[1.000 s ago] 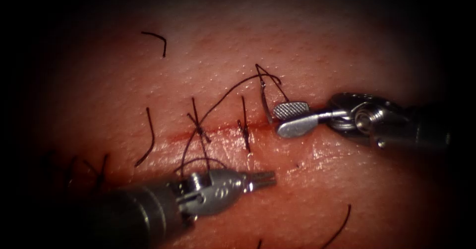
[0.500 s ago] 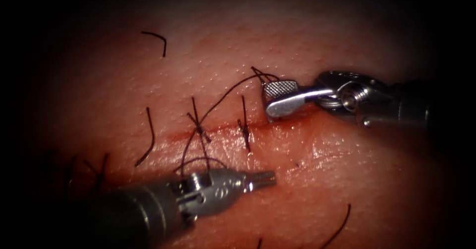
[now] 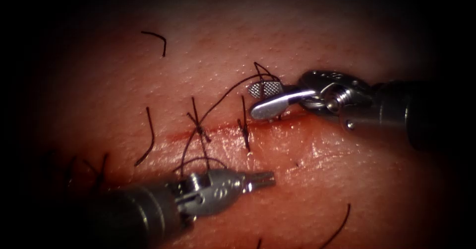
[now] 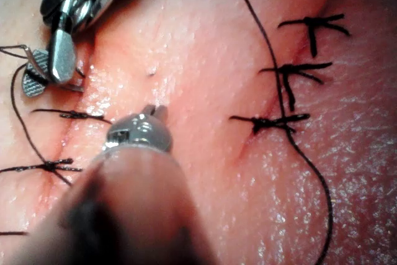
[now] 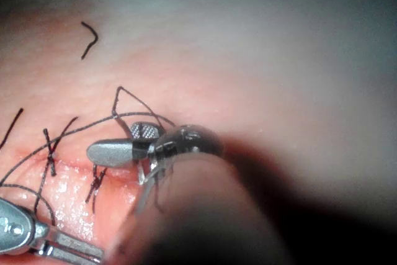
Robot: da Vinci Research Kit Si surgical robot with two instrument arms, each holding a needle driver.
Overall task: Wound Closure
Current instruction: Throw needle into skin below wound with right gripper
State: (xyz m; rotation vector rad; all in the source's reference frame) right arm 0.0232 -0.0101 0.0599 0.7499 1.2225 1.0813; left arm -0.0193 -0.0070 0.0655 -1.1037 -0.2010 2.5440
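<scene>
The left tool (image 3: pixel 264 179) lies low over the tissue (image 3: pixel 357 179), below the cut (image 3: pixel 220 128). Its jaws are pressed together with nothing between them. A loop of thread (image 3: pixel 223 96) curls just behind its wrist and climbs away across the cut.

The right tool (image 3: pixel 267 98) sits just above the right end of the cut with its jaws parted. The ridged face of the upper jaw is on show and the smooth jaw angles below it. The thread rises to a sharp peak just beside that upper jaw. In the right wrist view a thin pale curve runs down from under the jaws toward the tissue, and that looks like the needle (image 5: pixel 147 181). The jaws hide most of it, so I cannot tell whether they touch it or how deep it sits in the tissue.

Two tied stitches (image 3: pixel 198 128) cross the cut to the left of the right tool. Loose cut ends of thread (image 3: pixel 148 139) lie scattered around the tissue, and red fluid (image 3: pixel 297 126) glistens along the right end of the cut.

A second ago the right tool sat lower and further right, jaws parted, just to the right of the upright needle at the cut's right end. It has now moved up and to the left, and its jaws are still parted about as widely. The left tool has not budged.
</scene>
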